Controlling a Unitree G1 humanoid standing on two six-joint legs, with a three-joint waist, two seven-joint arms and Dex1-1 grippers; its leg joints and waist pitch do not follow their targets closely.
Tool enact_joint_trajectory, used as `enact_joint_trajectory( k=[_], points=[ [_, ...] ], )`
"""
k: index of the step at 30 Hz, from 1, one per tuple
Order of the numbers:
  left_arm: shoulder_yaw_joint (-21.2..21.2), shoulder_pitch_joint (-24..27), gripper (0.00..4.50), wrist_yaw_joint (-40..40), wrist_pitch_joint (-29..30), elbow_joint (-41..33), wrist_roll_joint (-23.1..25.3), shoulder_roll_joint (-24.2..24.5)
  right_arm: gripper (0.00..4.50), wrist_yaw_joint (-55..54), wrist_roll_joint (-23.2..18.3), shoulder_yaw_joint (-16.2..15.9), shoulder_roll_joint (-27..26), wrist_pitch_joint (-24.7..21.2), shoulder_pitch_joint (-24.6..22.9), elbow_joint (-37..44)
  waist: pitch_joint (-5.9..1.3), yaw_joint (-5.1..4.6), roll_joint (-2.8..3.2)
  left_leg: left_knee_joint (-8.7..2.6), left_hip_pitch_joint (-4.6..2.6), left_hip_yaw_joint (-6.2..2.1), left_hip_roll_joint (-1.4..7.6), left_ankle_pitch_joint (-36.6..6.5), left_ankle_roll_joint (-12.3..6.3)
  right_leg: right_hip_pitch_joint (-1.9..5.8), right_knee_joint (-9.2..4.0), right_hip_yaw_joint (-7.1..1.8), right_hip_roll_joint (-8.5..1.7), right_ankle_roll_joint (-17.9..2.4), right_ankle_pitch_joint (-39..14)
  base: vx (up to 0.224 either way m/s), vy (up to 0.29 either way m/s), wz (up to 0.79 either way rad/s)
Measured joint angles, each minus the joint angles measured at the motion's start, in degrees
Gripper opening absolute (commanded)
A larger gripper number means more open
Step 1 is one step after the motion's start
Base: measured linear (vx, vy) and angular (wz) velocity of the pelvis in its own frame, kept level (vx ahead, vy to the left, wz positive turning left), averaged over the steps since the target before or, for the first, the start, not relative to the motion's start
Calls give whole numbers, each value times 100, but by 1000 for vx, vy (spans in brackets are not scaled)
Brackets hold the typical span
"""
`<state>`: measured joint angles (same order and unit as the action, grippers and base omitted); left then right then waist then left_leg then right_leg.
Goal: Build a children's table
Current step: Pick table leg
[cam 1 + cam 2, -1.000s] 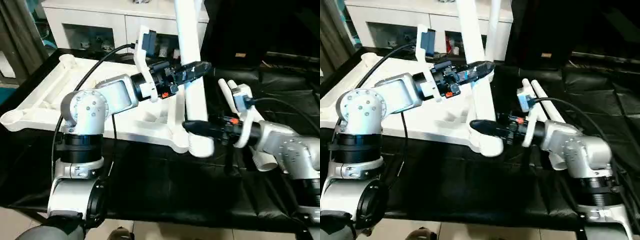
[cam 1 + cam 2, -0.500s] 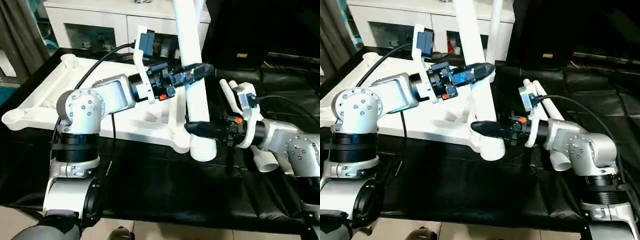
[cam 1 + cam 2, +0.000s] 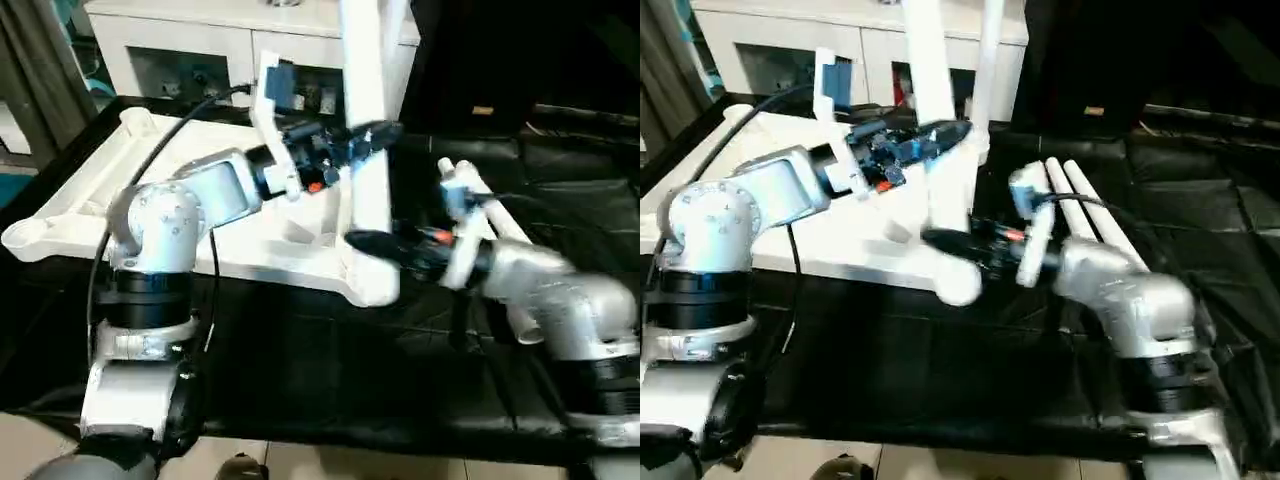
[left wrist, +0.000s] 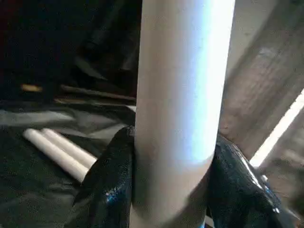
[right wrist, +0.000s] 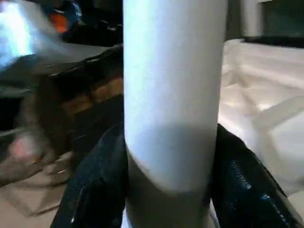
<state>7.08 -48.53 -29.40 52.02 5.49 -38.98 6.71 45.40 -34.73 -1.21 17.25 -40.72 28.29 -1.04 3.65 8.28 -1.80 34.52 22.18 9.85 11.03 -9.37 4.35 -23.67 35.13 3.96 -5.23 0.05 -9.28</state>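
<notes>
The children's table top (image 3: 80,205) lies upside down, ribs up, on a black-covered surface. One white leg (image 3: 366,90) stands nearly upright over the top's near right corner, its lower end (image 3: 378,290) at that corner. My left gripper (image 3: 378,133) is shut on the leg's middle; black fingers (image 4: 107,185) hug both sides of the leg (image 4: 180,95). My right gripper (image 3: 365,242) is closed around the same leg lower down, with its fingers (image 5: 95,190) pressed to the leg (image 5: 171,71). Behind it another leg (image 3: 986,60) stands upright.
Two loose white legs (image 3: 1080,185) lie side by side on the black cover (image 3: 350,380) to the right, partly under my right forearm. A white cabinet (image 3: 200,50) with glass doors stands behind the table top. Floor shows along the near edge.
The right gripper has closed in on the leg. The leg's lower end and my right arm have swung left, toward the table top's near corner. The left gripper keeps its hold.
</notes>
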Motion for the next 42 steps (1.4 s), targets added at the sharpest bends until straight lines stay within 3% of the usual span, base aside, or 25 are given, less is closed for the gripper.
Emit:
enact_joint_trajectory(
  k=[6,14,25,27,33,38,39,42],
  points=[
    [-202,32,184,947,-651,53,701,-378,191,-965,565,-83,-565,533,-2,-162,0,-16,-1,-2,1,0,0,0,0,-2,-2,0,0,6,-1,0,0,0],
    [-575,295,184,1387,-1019,31,1299,-557,191,-1689,1284,-406,-842,1000,-43,-476,1,-33,0,-4,5,0,0,0,1,-6,-6,-1,1,11,-4,0,0,0],
    [-707,293,184,1533,-1185,75,1554,-538,190,-1918,1609,-446,-957,1258,-41,-616,1,-42,0,-5,2,-1,0,0,1,-4,-6,-1,1,13,-2,0,0,0],
    [-690,293,239,1520,-1158,77,1545,-540,190,-1927,1656,-453,-959,1265,-41,-616,1,-46,0,-5,2,0,0,0,1,-3,-6,-1,1,12,-2,0,0,0],
    [-696,313,295,1639,-991,105,1570,-565,189,-2121,1855,-480,-963,1404,16,-617,0,-49,1,-5,2,0,0,0,1,-3,-7,-2,1,12,-2,0,0,0],
    [-567,313,297,1777,-973,166,1547,-681,189,-2127,1896,-478,-974,1451,17,-644,1,-54,1,-5,3,0,0,0,1,-4,-6,-2,1,11,-1,0,0,0],
    [-555,313,266,1784,-961,168,1534,-690,189,-2129,1911,-479,-980,1452,17,-645,1,-54,1,-5,2,0,0,0,1,-4,-6,-2,1,11,-1,0,0,0],
    [-472,312,245,1831,-947,169,1475,-758,189,-2128,1952,-479,-981,1464,31,-646,1,-54,1,-5,2,0,-1,0,1,-4,-6,-2,1,11,-1,0,0,0]
  ],
)
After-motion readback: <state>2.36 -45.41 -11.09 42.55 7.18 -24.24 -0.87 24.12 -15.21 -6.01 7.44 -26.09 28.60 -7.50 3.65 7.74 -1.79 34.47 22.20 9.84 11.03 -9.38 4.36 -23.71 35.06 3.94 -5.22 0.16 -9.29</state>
